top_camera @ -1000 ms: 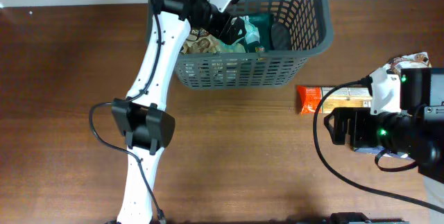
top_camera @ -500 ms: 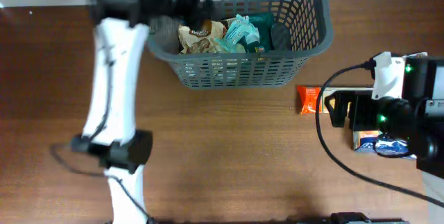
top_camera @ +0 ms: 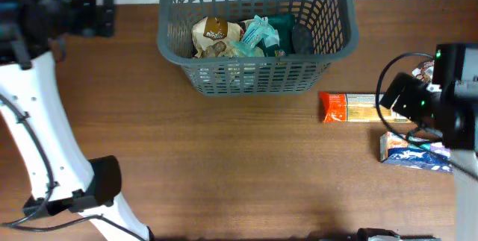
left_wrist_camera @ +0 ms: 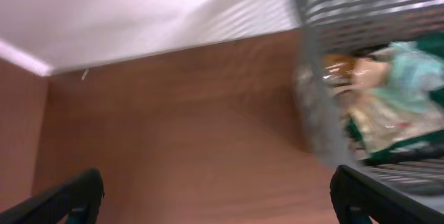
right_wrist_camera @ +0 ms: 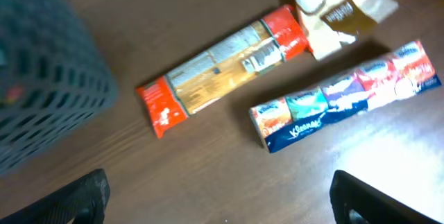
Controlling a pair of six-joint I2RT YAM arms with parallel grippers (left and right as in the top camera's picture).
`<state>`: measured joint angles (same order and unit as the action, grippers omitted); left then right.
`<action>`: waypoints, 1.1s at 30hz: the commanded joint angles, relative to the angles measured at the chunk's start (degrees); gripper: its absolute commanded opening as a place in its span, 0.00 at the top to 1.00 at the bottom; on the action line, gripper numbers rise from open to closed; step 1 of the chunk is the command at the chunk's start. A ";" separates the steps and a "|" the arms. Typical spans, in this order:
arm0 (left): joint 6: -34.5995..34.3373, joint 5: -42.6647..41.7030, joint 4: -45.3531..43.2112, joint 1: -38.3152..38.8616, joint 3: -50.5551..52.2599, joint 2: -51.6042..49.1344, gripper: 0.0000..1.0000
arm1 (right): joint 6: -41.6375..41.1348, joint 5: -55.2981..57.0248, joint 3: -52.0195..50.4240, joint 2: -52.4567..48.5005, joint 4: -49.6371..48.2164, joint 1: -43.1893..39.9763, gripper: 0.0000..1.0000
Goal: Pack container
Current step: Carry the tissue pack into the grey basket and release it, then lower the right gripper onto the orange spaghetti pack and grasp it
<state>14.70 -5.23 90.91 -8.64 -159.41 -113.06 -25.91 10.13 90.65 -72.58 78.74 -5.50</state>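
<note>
The dark grey basket [top_camera: 258,77] stands at the back middle of the table. It holds a brown snack bag [top_camera: 212,32], a teal packet [top_camera: 261,32] and a dark item [top_camera: 302,38]. My left gripper [top_camera: 101,13] is open and empty, left of the basket and apart from it. Its wrist view shows the basket's rim [left_wrist_camera: 316,113] to the right of the open jaws [left_wrist_camera: 222,203]. My right gripper [top_camera: 396,95] is open and empty [right_wrist_camera: 222,207]. It hovers over an orange-ended long packet [right_wrist_camera: 222,61] and a tissue pack [right_wrist_camera: 343,96] on the table.
The long packet [top_camera: 358,108] lies right of the basket, and the tissue pack [top_camera: 414,154] lies nearer the front right. A brown and white bag [right_wrist_camera: 340,9] lies behind them. The basket's corner [right_wrist_camera: 41,78] shows at the left of the right wrist view.
My left arm has swung out of the basket to the far left, gripper empty. My right gripper has shifted over the packets on the right.
</note>
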 commanded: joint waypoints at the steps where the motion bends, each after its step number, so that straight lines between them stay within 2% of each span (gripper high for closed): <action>1: -2.27 0.55 1.38 -3.69 0.42 -0.35 0.01 | -4.11 -0.07 0.63 -4.57 -0.20 -2.16 0.01; 3: -2.27 0.57 1.75 -4.83 0.42 -0.35 0.01 | -8.33 -2.03 0.63 -7.76 -0.17 -2.86 0.01; 9: -2.25 0.57 1.75 -5.51 0.42 -0.35 0.01 | -27.65 -3.23 0.63 -18.16 -0.72 -2.93 0.01; 15: -2.25 0.57 1.75 -5.51 0.42 -0.35 0.01 | -40.39 -10.60 0.63 -28.30 -4.90 -3.17 0.01; 22: -2.27 0.57 1.75 -5.51 0.42 -0.35 0.01 | -43.52 -14.45 0.63 -35.30 -9.03 -4.72 0.01; 33: -2.25 0.57 1.75 -5.51 0.42 -0.35 0.01 | -40.39 -14.64 -1.44 -38.64 -8.70 -12.96 0.01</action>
<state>13.41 -4.86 92.58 -13.96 -159.20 -113.14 -67.20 -4.23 90.30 -110.74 69.78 -15.97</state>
